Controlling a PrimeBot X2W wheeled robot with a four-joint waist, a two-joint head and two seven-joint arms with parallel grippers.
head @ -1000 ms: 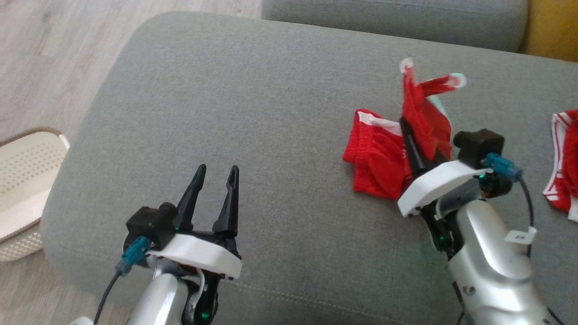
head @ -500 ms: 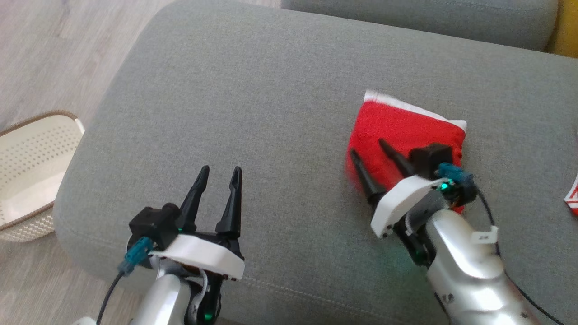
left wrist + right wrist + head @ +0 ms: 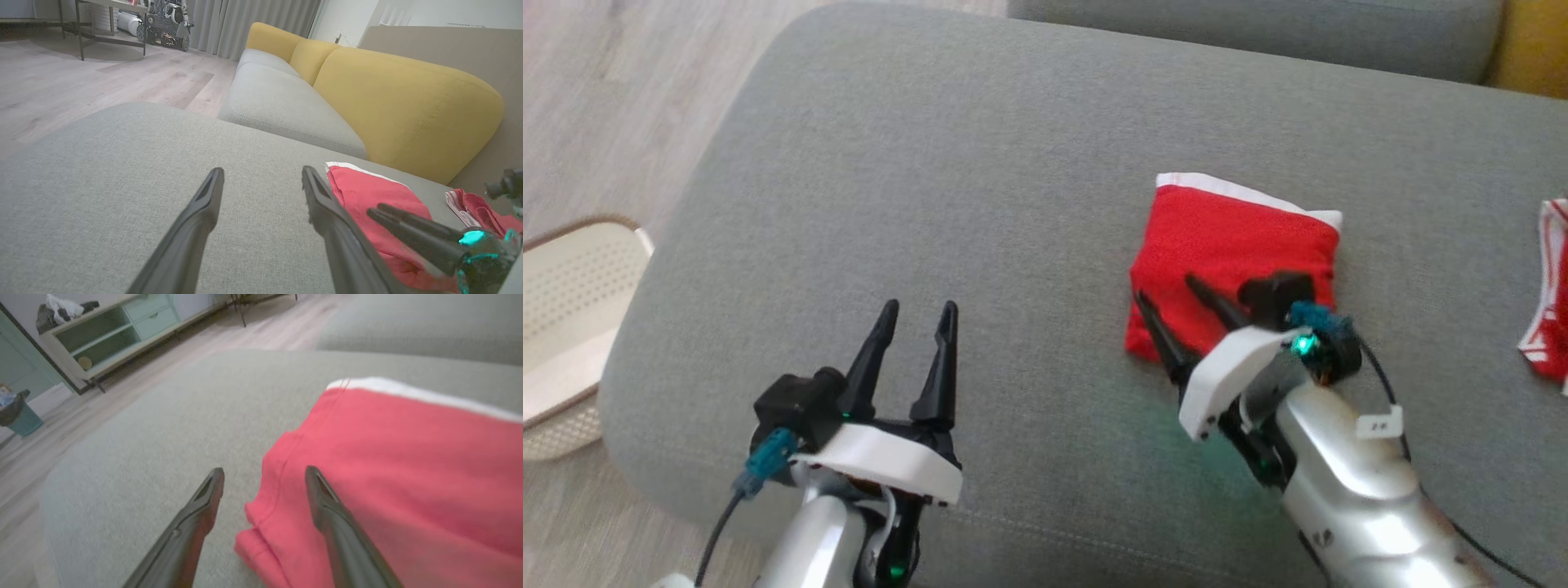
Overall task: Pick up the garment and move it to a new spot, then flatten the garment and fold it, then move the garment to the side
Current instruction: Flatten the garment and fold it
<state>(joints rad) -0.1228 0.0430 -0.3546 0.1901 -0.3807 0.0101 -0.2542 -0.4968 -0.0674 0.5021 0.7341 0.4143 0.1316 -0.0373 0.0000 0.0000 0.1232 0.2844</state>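
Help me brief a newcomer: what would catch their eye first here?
The folded red garment stands out, right of centre on the grey sofa cushion, with the open right gripper at its near-left corner. Then the open left gripper at lower left, and a cream perforated basket on the floor, far left.

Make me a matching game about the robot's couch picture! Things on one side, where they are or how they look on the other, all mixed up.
Things:
1 garment
2 basket
3 left tool
4 right tool

Clues:
A open, over bare grey cushion
B on the floor, beside the cushion
C red, folded flat, white edge
D open, at the garment's edge

Pairs: 1-C, 2-B, 3-A, 4-D
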